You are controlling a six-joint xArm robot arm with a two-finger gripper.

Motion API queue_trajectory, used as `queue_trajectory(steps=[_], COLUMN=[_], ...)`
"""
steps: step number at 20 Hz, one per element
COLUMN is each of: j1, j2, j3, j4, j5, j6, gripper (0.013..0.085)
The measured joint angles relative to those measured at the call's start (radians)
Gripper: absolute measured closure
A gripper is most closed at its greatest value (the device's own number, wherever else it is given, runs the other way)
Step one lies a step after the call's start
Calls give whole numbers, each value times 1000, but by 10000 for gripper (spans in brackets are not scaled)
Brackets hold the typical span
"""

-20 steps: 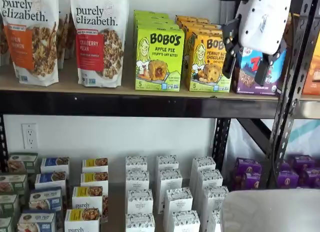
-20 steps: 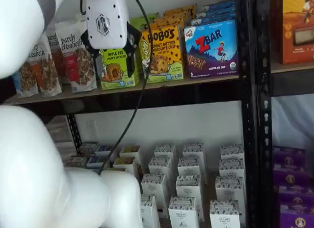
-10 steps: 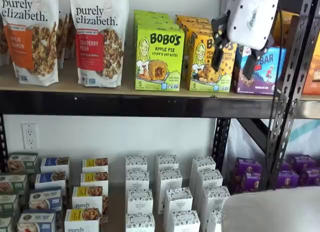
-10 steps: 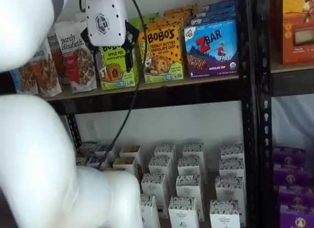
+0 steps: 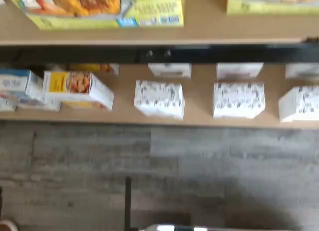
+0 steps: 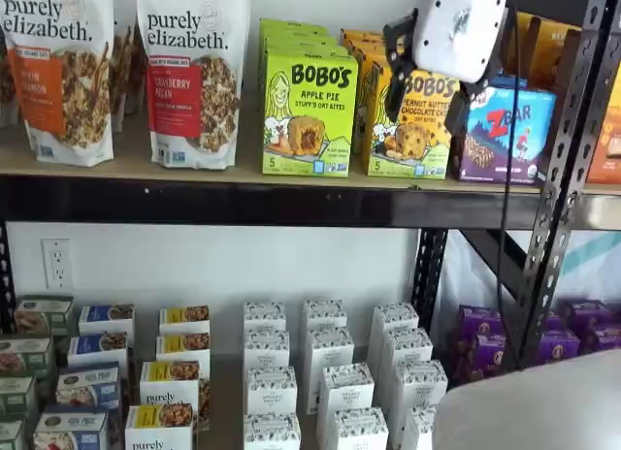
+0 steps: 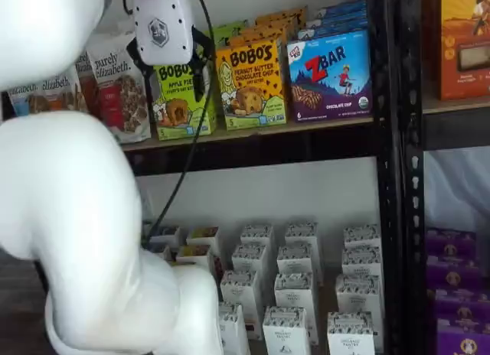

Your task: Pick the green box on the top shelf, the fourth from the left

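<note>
You see the top shelf (image 6: 243, 203), a long tan board with a black front beam. On it the green box (image 6: 309, 113) stands upright, long axis vertical, its front toward you, between the cranberry granola bag (image 6: 192, 77) and the yellow-orange Bobo's box (image 6: 412, 130). It is lime green and reads "BOBO'S Apple Pie", with a blonde cartoon girl and a pastry. The gripper (image 7: 171, 83) hangs before the boxes, its black fingers (image 7: 198, 78) spread wide, holding nothing.

Shop: stocked shelves (image 6: 272, 203) of boxed goods (image 6: 325, 358)
</note>
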Motion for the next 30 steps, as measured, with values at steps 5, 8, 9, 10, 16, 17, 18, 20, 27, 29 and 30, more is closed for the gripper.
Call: queue_trajectory(steps=[5,8,9,10,16,17,18,20,27,29,30], j1=[69,91,95,100,72,66,61,54,62,70,78], j2=[65,97,104,108,125,130,134,140,158,167,171], j3=[-34,-50,-53,-53,-56,-59,-61,-62,-45,-43,-42], j4=[-72,-118,-133,-151,-136,-129,-123,-115,-103,-97,-101], j5=[-24,-43,-53,-67,-139,-145,-153,-174,-276,-298,-307], j6=[56,72,75,78,53,47,42,35,37,42,50], gripper=[130,130,130,130,130,130,130,130,130,130,130])
